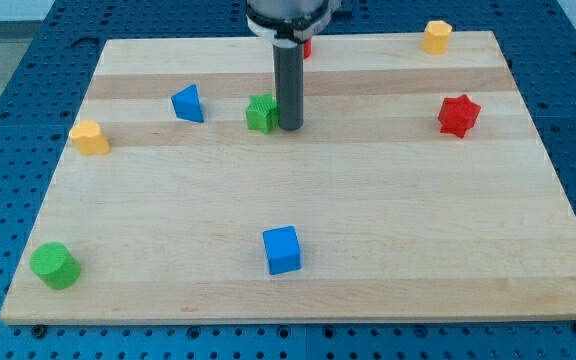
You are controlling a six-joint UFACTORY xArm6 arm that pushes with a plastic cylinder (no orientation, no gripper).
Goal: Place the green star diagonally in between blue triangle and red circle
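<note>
The green star [260,113] lies on the wooden board [368,220] a little above the middle, left of centre. My tip [290,126] rests right beside it, touching or nearly touching its right side. The blue triangle [188,103] lies to the star's left, a short gap away. The red circle [306,46] is at the view's top, mostly hidden behind the arm's rod; only a red sliver shows.
A red star [458,115] lies at the right. A yellow block [435,36] sits at the top right, another yellow block [89,137] at the left edge. A green cylinder [55,265] is at the bottom left, a blue cube [281,249] at the bottom centre.
</note>
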